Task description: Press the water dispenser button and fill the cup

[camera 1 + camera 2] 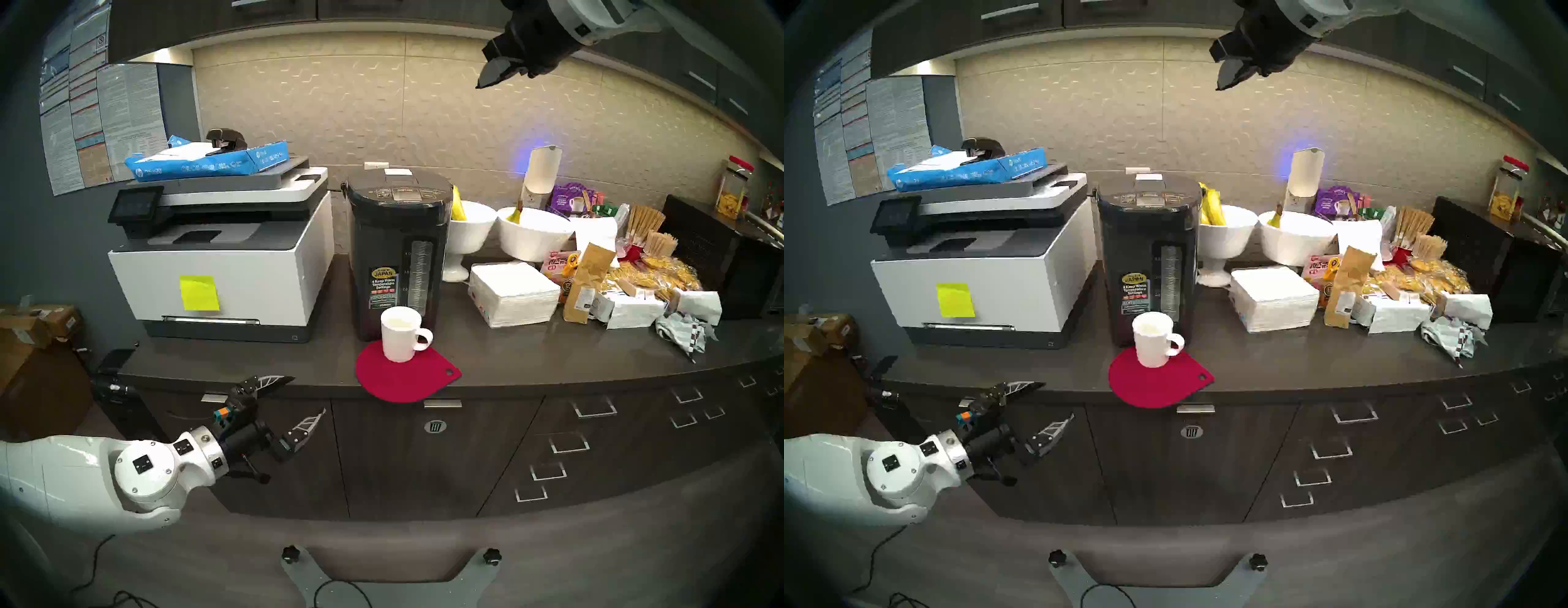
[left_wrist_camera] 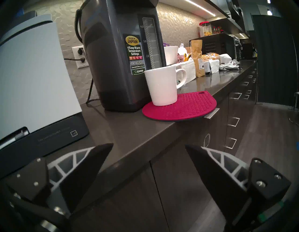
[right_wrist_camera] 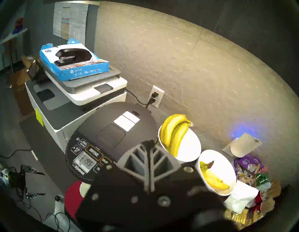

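Observation:
The dark water dispenser (image 1: 399, 254) (image 2: 119, 55) stands on the counter beside the printer. Its DISPENSE button (image 3: 94, 152) lies in the middle of the top control panel. The white cup (image 1: 401, 333) (image 2: 161, 85) stands upright on a red mat (image 1: 407, 378), close against the dispenser's front. My right gripper (image 1: 488, 78) (image 3: 148, 142) is shut on nothing and hangs high above the dispenser, a little to its right. My left gripper (image 1: 309, 394) (image 2: 148, 144) is open and empty, low at the counter's front edge, left of the cup.
A white-and-grey printer (image 1: 220, 254) with a blue paper pack on top stands left of the dispenser. To the right are white footed bowls (image 1: 471, 229) with bananas, a napkin stack (image 1: 513, 293), snack packets (image 1: 636, 288) and a black appliance (image 1: 721, 263). Upper cabinets hang overhead.

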You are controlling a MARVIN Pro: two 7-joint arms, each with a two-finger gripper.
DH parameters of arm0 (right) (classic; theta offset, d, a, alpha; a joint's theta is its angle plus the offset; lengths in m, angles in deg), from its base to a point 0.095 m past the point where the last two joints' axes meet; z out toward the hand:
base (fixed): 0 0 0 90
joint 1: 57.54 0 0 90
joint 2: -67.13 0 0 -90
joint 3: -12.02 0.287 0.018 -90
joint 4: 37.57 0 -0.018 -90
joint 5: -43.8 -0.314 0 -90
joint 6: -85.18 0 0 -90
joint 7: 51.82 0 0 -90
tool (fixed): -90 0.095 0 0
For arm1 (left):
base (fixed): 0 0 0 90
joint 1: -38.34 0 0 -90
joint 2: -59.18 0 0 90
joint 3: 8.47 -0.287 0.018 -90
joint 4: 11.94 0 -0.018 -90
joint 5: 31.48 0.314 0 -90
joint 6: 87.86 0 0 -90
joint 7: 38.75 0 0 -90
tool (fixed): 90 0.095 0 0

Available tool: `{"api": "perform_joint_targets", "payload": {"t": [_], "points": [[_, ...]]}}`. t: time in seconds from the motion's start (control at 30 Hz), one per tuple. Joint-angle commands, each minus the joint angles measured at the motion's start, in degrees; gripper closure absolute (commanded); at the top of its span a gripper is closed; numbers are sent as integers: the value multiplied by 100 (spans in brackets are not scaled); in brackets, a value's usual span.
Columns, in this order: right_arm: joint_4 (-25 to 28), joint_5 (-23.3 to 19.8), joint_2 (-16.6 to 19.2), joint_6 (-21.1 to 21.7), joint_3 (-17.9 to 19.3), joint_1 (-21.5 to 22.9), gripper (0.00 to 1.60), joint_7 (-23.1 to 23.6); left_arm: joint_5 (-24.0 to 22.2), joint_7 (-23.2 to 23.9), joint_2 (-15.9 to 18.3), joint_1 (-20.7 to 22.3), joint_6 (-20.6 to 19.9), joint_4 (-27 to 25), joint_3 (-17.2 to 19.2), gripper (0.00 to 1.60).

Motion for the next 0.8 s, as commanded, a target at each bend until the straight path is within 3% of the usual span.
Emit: {"api": "perform_joint_targets", "payload": {"t": [0.0,0.07,0.13,0.17,0.23,0.37,0.47,0.5,0.53,0.77], "points": [[427,-119,665,-172,-237,653,160,-248,10,4,-14,49,28,-25,46,0],[535,-140,742,-196,-287,704,160,-307,10,4,-14,50,29,-25,45,0],[856,-138,1043,-253,-372,902,160,-383,9,3,-14,51,27,-25,43,0],[755,-159,893,-260,-357,796,160,-440,9,3,-14,53,28,-25,42,0],[1050,-203,1173,-297,-507,1046,160,-477,9,1,-14,54,27,-25,40,0],[1266,-245,1292,-337,-618,1114,160,-623,9,0,-14,56,26,-26,37,0],[1644,-279,1657,-395,-800,1394,160,-720,9,-1,-14,58,25,-26,34,0],[1526,-326,1469,-385,-791,1232,160,-741,8,-2,-14,58,24,-26,33,0],[1712,-330,1661,-400,-890,1407,160,-765,8,-3,-14,58,24,-26,32,0],[2258,-448,2078,-452,-1249,1720,160,-977,7,-6,-13,62,22,-25,25,0]]}}
